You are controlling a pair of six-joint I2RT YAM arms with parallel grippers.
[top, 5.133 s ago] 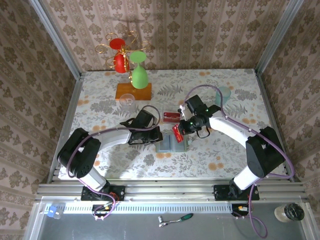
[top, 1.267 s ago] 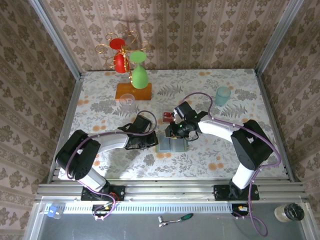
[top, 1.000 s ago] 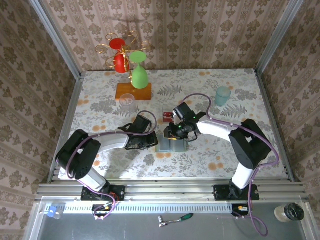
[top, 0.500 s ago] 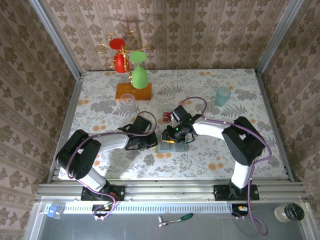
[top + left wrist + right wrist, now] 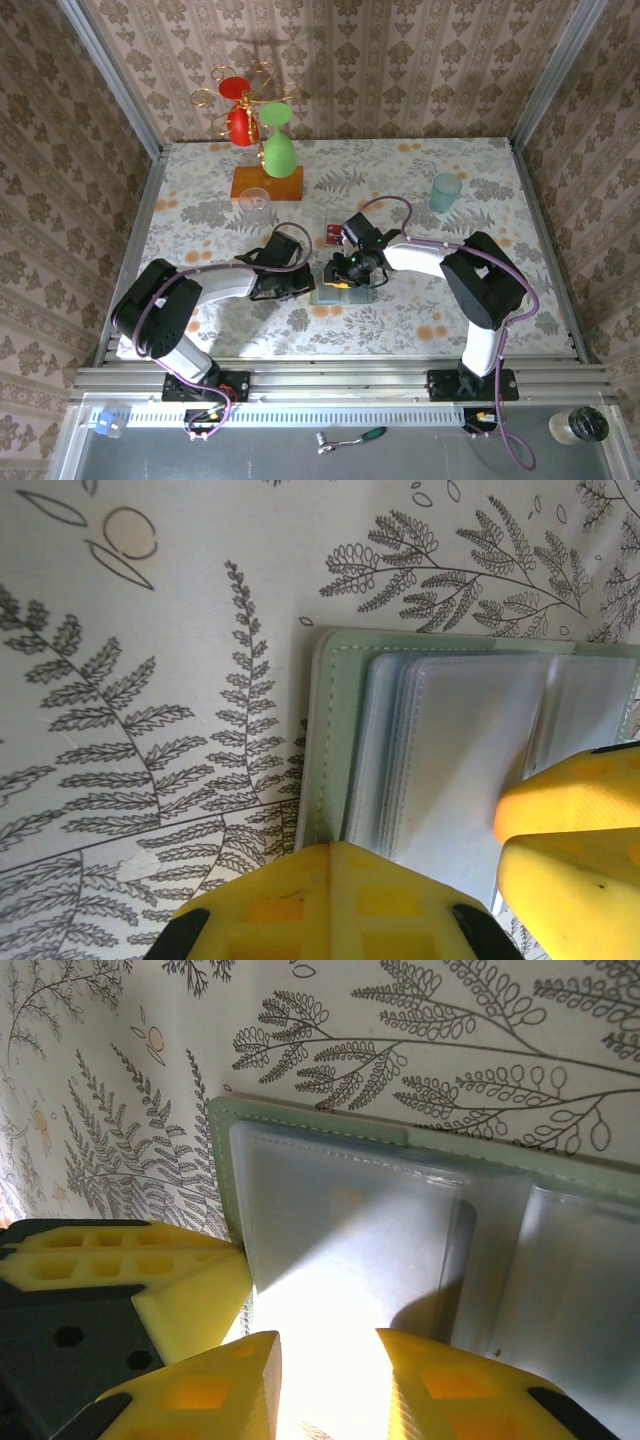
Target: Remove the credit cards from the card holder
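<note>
One card holder [image 5: 350, 296] (open), two end effectors [image 5: 305, 288] [image 5: 345, 275]

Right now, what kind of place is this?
Probably a robot test booth dressed like a home: wallpaper panels in a metal frame, a left arm and right arm bolted to a rail, a flowery tablecloth.

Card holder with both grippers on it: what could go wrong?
The right gripper, jaws open, sits over glossy clear sleeves of the pale sage-green bifold card holder; it may pinch a sleeve, not a card. The shut left gripper pins just one edge, so a pull might drag the holder.
</note>
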